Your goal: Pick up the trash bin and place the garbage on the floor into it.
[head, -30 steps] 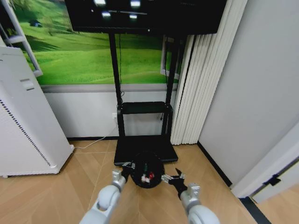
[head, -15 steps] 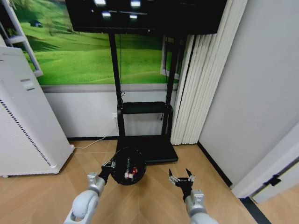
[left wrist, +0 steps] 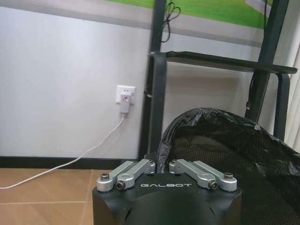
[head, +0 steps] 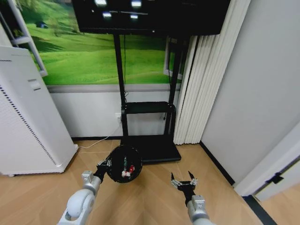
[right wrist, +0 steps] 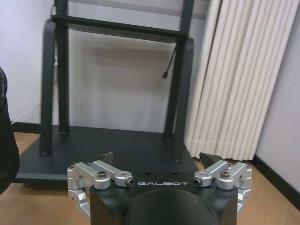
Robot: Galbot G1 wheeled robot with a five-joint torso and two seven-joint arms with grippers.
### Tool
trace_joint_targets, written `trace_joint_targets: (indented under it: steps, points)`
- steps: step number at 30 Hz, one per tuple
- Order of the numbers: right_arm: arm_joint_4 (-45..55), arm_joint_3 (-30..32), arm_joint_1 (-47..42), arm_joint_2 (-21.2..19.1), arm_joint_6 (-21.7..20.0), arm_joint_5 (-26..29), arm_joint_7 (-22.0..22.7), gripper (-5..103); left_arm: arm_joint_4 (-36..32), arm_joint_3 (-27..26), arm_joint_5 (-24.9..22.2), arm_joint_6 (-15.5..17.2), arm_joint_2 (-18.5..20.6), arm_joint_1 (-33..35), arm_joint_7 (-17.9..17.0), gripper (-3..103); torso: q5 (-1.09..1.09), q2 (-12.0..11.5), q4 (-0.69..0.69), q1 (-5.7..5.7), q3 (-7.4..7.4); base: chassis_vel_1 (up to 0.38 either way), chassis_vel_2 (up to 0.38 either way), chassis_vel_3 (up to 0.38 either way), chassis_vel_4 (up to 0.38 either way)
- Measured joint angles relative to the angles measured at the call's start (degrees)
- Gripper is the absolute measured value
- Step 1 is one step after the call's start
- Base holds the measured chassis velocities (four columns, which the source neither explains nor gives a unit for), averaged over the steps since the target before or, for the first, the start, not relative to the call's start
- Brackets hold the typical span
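The black round trash bin [head: 123, 164] hangs tilted above the wooden floor, its mouth facing me. My left gripper [head: 106, 164] is shut on its rim at the left side. Inside the bin lies the garbage [head: 127, 171]: red-and-white bits and a small green-labelled piece. In the left wrist view the bin's black liner [left wrist: 225, 150] bulges just past my left gripper [left wrist: 161, 163], pinched on the liner's edge. My right gripper [head: 183, 180] hovers open and empty to the right of the bin, clear of it. The right wrist view shows that gripper [right wrist: 157, 159] spread wide, with the bin's side [right wrist: 5, 140] at the frame's edge.
A black TV stand's base plate [head: 157, 149] lies just behind the bin, its posts rising to a screen. A tall white perforated appliance [head: 26, 126] stands at the left. White pleated curtains [head: 194, 93] and a grey wall close the right. A white cable [left wrist: 70, 161] runs from a wall socket.
My left arm has carried the bin leftward and slightly up, away from the centre. The right gripper has drawn back from the bin and stays open. The camera has shifted a little.
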Motion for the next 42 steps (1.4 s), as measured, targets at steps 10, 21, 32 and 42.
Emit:
trace_joint_targets:
  steps: [10, 21, 32, 42]
  points:
    - [0.07, 0.13, -0.57, -0.02, -0.11, 0.48, -0.05, 100, 0.09, -0.02, -0.02, 0.01, -0.01, 0.19, 0.16, 7, -0.06, 0.0, -0.02, 0.0, 0.0, 0.346, 0.179, -0.363, -0.165]
    - [0.15, -0.02, -1.14, -0.1, 0.32, 0.83, -0.43, 100, -0.65, -1.23, 0.17, -0.31, -0.29, 1.67, 0.5, 7, 0.02, 0.0, 0.01, 0.0, 0.0, 0.404, 0.08, -0.409, -0.059]
    - [-0.16, 0.5, -1.79, -0.5, 1.3, 0.96, -0.66, 100, -0.87, -0.54, 0.34, -0.31, -0.4, 1.41, 0.35, 7, 0.0, 0.0, -0.02, 0.0, 0.0, 0.253, -0.336, -0.25, 0.344]
    - [-2.88, 1.02, -0.26, -0.35, 4.77, 1.5, -2.08, 100, -0.49, 0.16, 0.68, -0.15, -0.55, 0.88, -0.02, 7, -0.03, 0.01, 0.01, -0.02, -0.02, 0.37, -0.315, -0.363, 0.3]
